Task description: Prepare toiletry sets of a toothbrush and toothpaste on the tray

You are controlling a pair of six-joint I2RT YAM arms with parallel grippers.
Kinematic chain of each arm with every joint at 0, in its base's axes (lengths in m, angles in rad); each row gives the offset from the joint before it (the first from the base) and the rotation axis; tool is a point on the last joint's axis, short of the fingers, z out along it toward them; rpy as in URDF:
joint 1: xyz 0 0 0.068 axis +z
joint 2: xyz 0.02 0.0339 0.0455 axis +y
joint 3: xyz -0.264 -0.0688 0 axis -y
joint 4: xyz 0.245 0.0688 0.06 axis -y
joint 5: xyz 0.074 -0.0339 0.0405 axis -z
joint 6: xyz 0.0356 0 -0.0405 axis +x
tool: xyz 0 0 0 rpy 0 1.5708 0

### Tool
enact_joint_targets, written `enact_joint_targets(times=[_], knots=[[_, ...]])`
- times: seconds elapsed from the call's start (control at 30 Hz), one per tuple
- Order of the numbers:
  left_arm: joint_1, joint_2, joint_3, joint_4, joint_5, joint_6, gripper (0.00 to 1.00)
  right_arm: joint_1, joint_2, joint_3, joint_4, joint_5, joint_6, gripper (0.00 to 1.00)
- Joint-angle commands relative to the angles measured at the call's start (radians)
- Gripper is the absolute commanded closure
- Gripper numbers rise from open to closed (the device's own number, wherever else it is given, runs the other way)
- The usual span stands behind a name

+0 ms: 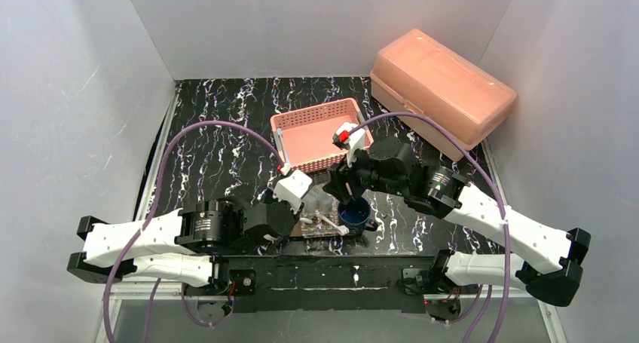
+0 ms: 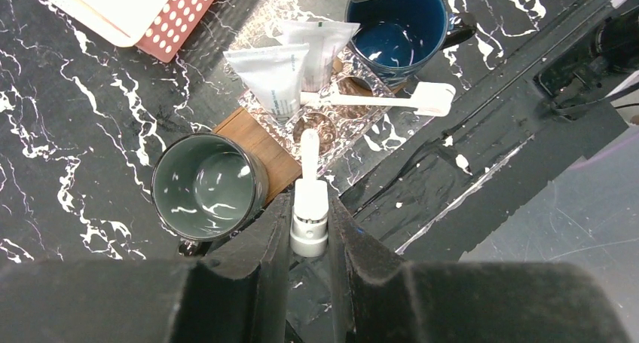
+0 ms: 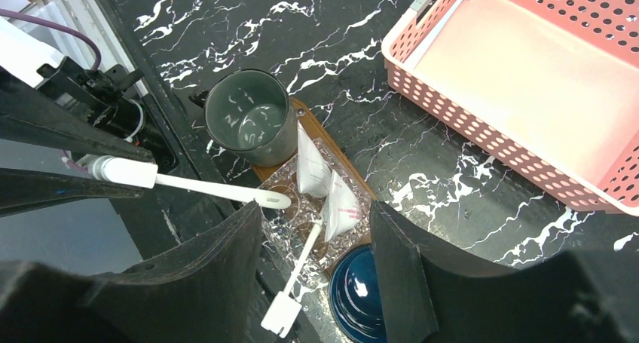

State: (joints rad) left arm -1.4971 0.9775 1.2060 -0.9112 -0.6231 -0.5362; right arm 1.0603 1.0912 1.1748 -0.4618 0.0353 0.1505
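My left gripper [image 2: 309, 205] is shut on the thick end of a white toothbrush [image 2: 309, 158], whose tip points at the clear faceted glass [image 2: 329, 124]. That glass holds two toothpaste sachets [image 2: 275, 75] and a second toothbrush [image 2: 377, 98] leaning over its rim. A grey-green cup [image 2: 207, 185] stands empty on the wooden tray [image 2: 256, 143], left of the glass. The dark blue mug [image 2: 395, 34] is right of the glass. My right gripper [image 3: 316, 256] hangs open above the glass and mug [image 3: 358, 298], holding nothing.
A pink mesh basket [image 1: 320, 132] sits behind the tray with a white stick [image 3: 444, 19] along its left wall. The large salmon lidded box [image 1: 441, 83] lies at the back right. White walls close in the table on three sides.
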Motion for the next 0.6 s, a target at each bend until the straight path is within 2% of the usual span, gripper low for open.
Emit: enact_joint_targets(times=[0.0, 0.37, 0.57], knots=[[0.034, -0.003, -0.034, 0.037, -0.002, -0.018, 1.0, -0.005, -0.024, -0.008, 0.046, 0.017, -0.011, 0.37], [0.153, -0.027, -0.156, 0.178, 0.128, 0.008, 1.0, -0.005, -0.036, -0.049, 0.06, 0.028, 0.001, 0.36], [0.171, -0.029, -0.19, 0.227, 0.137, 0.02, 1.0, -0.005, -0.05, -0.067, 0.066, 0.028, -0.003, 0.36]])
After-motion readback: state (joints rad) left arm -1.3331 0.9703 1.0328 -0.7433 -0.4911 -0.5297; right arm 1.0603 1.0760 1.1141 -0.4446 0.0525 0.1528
